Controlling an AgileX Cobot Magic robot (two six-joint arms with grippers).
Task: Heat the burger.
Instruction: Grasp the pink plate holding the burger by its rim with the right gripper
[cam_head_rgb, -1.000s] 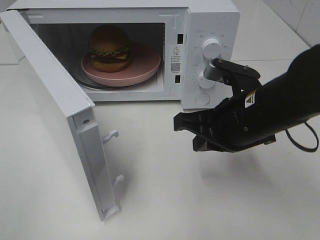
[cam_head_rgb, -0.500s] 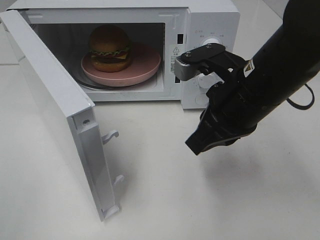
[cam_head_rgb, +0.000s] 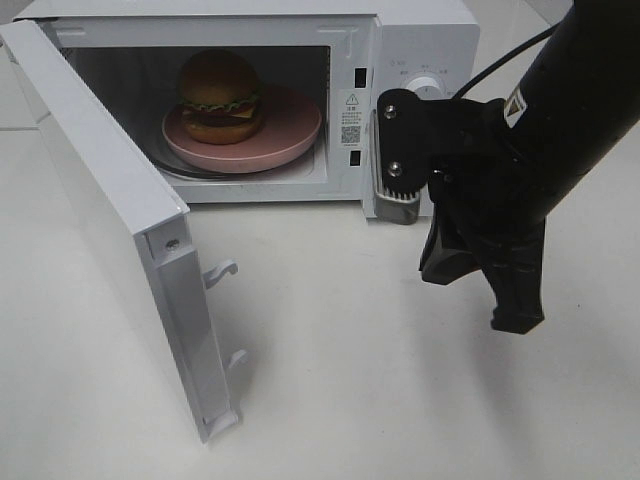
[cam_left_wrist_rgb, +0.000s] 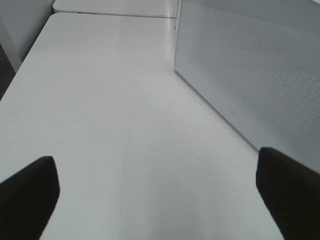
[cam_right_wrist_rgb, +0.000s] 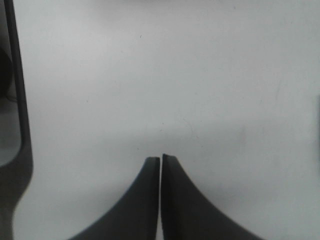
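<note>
The burger (cam_head_rgb: 218, 95) sits on a round pink plate (cam_head_rgb: 295, 130) inside the white microwave (cam_head_rgb: 420, 40), whose door (cam_head_rgb: 100, 190) stands wide open to the left. My right gripper (cam_head_rgb: 515, 316) hangs over the table in front of the microwave's control panel, to the right of the cavity, pointing down. In the right wrist view its fingertips (cam_right_wrist_rgb: 160, 159) meet, shut on nothing, above bare white table. My left gripper (cam_left_wrist_rgb: 160, 200) is open and empty, high over the table beside a perforated white panel (cam_left_wrist_rgb: 250, 75). It is out of the exterior high view.
The right arm's black wrist and grey bracket (cam_head_rgb: 395, 190) cover the lower part of the control panel; one knob (cam_head_rgb: 425, 88) shows above them. Two latch hooks (cam_head_rgb: 222, 272) stick out from the door's free edge. White table (cam_head_rgb: 330, 380) lies in front.
The right arm has swung from pointing left, low over the table, to pointing down nearer the control panel. Its fingers stayed together. The left gripper, burger and door have not moved.
</note>
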